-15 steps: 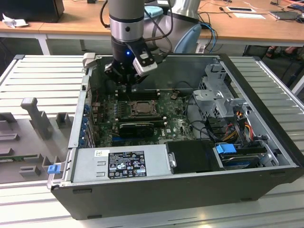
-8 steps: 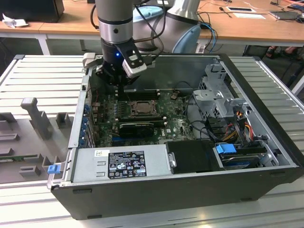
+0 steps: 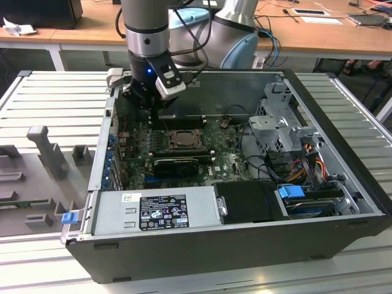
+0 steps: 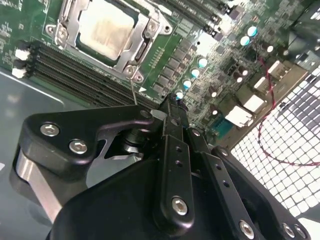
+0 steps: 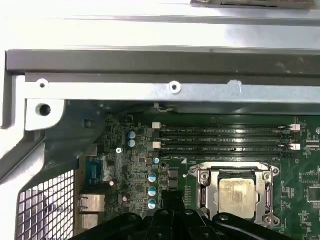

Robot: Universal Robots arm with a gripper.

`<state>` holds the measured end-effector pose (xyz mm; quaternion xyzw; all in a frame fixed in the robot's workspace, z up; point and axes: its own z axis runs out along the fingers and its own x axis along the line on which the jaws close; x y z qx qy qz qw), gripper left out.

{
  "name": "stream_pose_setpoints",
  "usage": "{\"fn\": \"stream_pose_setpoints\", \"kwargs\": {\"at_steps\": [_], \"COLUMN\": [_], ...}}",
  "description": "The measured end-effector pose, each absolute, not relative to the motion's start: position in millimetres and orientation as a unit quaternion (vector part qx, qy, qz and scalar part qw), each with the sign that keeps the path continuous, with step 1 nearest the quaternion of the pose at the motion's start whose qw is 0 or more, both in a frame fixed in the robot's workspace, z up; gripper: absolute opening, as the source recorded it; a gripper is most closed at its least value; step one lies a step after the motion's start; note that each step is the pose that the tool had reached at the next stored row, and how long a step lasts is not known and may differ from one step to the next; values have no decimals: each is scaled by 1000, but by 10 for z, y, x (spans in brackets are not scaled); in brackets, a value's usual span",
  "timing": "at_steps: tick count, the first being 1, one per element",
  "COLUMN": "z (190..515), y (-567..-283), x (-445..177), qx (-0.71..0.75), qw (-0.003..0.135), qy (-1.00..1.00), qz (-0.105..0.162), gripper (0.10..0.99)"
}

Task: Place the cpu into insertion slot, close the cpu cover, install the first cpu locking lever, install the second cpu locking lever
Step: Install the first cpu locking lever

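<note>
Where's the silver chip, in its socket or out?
In: the flat silvery square chip lies inside its framed socket in the first wrist view.

Arm [image 3: 146,27] is clad in silver-grey with black joint bands. Tool [image 4: 172,104] is finished matte black; links are fastened by silver socket screws [image 4: 179,205].
</note>
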<state>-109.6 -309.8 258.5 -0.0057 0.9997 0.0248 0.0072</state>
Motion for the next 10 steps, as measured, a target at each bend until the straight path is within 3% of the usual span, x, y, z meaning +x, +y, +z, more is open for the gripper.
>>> {"fn": "stream_pose_setpoints", "kwargs": {"at_steps": [10], "z": [2582], "y": [-2925], "x": [-1109], "qx": [-7], "qw": [7], "qy": [1000], "qz": [25], "gripper": [106]}}
